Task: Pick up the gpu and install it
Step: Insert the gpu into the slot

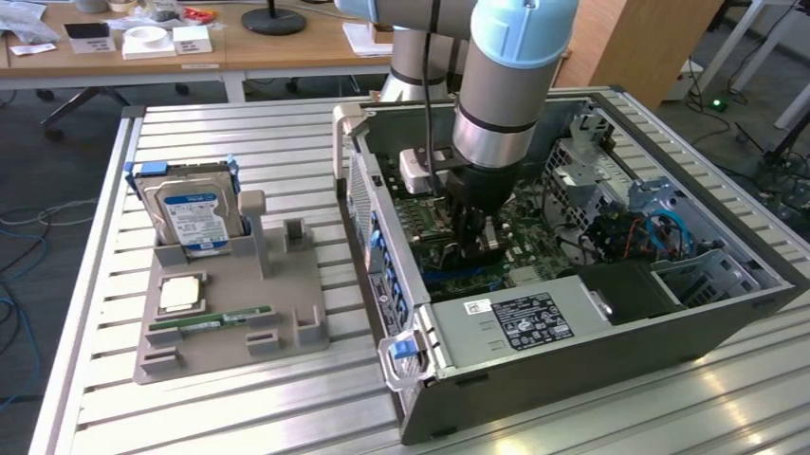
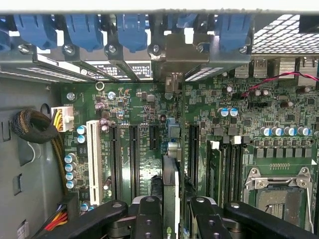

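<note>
Dark, thin gpu (image 2: pixel 170 174), edge-on with a green strip, stands pinched in the tool (image 2: pixel 173 205) over the motherboard (image 2: pixel 279 124)

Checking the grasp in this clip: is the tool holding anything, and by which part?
The graphics card, seen edge-on between the fingers of the tool. It appears pinched at its upper edge, with the rest pointing down at the motherboard.

Hand (image 2: pixel 172 211) grips gpu (image 2: pixel 170 179) over motherboard (image 2: pixel 149 99).
</note>
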`<state>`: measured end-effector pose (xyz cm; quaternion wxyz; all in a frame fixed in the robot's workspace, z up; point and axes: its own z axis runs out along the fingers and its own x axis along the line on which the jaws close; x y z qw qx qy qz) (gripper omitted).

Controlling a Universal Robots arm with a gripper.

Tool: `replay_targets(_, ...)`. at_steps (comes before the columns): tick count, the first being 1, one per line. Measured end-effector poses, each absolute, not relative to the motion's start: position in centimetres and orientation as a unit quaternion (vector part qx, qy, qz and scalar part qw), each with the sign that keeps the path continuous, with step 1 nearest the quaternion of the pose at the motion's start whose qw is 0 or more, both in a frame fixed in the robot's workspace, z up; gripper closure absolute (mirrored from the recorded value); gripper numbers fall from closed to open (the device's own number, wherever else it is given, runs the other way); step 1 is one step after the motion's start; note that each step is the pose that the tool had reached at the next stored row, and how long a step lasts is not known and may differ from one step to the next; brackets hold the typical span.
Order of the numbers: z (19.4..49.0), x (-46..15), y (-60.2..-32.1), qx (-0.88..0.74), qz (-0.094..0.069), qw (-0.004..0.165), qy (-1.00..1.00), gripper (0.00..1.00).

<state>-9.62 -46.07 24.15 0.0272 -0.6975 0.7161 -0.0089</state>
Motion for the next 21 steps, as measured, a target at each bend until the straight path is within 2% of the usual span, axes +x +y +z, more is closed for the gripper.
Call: replay_targets(21, 24.07, -9.62, -46.07, -0.697, -0.009, 0.027, 0.716, 0.74)
